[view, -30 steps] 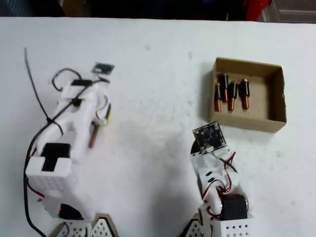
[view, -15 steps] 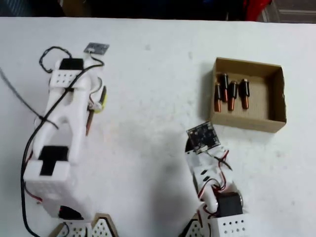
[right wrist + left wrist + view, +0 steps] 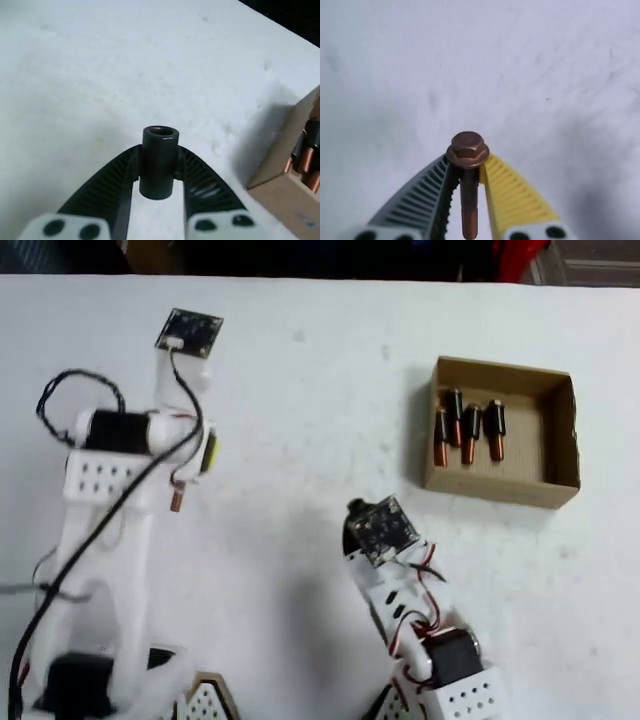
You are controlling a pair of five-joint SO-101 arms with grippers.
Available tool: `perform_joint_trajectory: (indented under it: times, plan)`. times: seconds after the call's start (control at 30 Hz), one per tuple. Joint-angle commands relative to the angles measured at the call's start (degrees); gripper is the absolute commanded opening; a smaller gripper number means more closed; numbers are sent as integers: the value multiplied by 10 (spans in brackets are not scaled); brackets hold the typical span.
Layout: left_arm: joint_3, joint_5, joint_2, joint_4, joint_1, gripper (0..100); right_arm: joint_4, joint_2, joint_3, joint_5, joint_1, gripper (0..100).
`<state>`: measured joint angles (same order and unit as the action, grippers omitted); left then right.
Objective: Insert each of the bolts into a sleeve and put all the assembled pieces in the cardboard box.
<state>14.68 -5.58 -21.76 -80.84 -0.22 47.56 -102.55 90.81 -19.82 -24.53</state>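
Observation:
My left gripper (image 3: 468, 167) is shut on a copper bolt (image 3: 467, 165), hex head out past the grey and yellow fingertips. In the high view that bolt (image 3: 177, 498) hangs under the left arm at the table's left. My right gripper (image 3: 158, 167) is shut on a black sleeve (image 3: 159, 161), held upright with its bore open. The sleeve (image 3: 353, 514) shows at the tip of the right arm near the table's middle. The cardboard box (image 3: 556, 455) stands at the right and holds several assembled pieces (image 3: 467, 429).
The white table (image 3: 300, 420) is bare between the two arms. The corner of the box (image 3: 292, 200) lies close beside my right gripper. Arm bases and cables occupy the near edge.
The left arm has lifted and swung away from the table edge, carrying the bolt. The right arm has shifted left and back from the box with the sleeve.

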Motion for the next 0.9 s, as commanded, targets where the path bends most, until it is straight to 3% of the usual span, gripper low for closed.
perform_joint_trajectory:
  times: [0.0, 0.47, 0.63, 0.87]
  plan:
    - [28, 8, -102, 47, 29, 24, -36, -6, -4, 5, -29, 17]
    - [146, 5, -262, 176, 45, 23, -200, -6, 57, 6, -75, 17]
    - [219, 9, -302, 265, 45, 23, -239, -6, 60, 68, -72, 17]
    - [277, 15, -367, 353, 65, 23, -289, -4, 60, 88, -76, 17]
